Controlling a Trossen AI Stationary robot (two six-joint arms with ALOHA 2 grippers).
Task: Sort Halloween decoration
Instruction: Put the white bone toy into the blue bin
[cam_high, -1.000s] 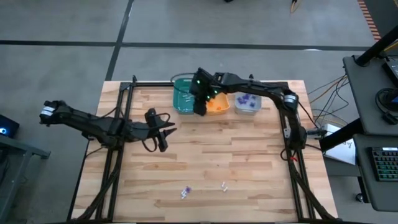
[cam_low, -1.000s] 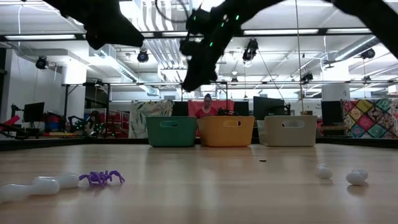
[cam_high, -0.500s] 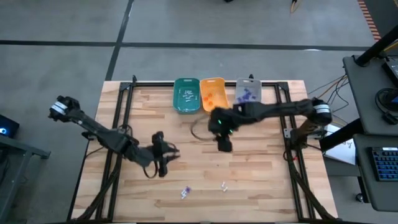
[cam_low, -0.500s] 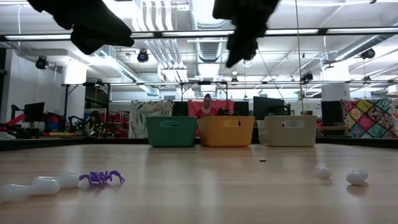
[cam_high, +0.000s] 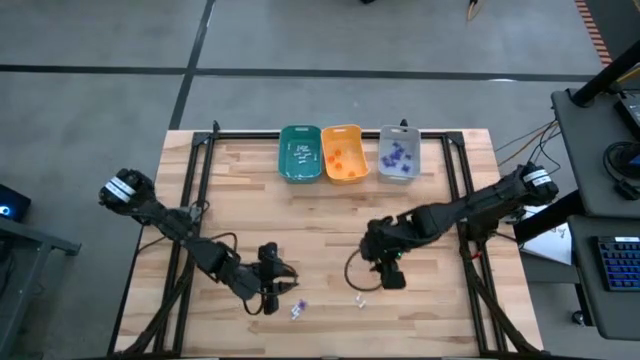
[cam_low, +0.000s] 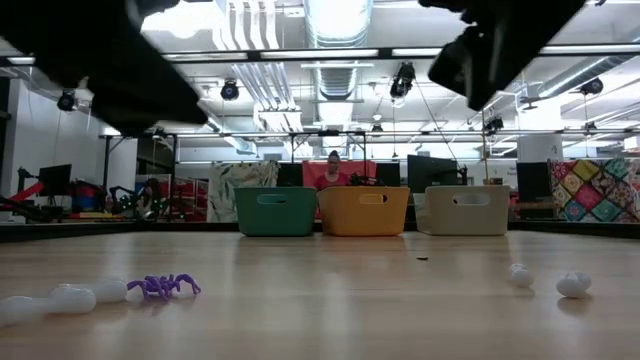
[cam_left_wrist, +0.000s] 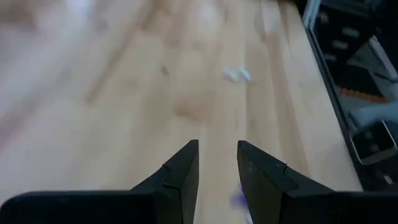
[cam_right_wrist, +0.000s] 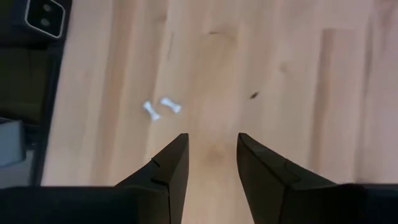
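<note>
Tiny Halloween decoration pieces lie loose on the wooden table near its front edge: a purple spider (cam_low: 165, 286) with white pieces (cam_high: 297, 310) beside it, and a pair of small white bones (cam_right_wrist: 160, 107) (cam_high: 360, 299) to its right. My left gripper (cam_high: 272, 296) (cam_left_wrist: 217, 158) hovers open just left of the purple and white pieces, nothing between its fingers. My right gripper (cam_high: 391, 277) (cam_right_wrist: 212, 149) hovers open just right of and beyond the white bones, also holding nothing.
A teal bin (cam_high: 300, 153), an orange bin (cam_high: 343, 153) and a grey bin (cam_high: 398, 155) stand side by side at the table's far edge, each holding small trinkets. Black frame rails (cam_high: 200, 175) run along both sides. Bare wood lies between the bins and the grippers.
My right gripper has swung from above the bins at the far edge toward the near edge and come lower, ending close to the white bones. My left gripper has moved toward the near edge and to the right, sinking and tipping down toward the purple and white pieces.
</note>
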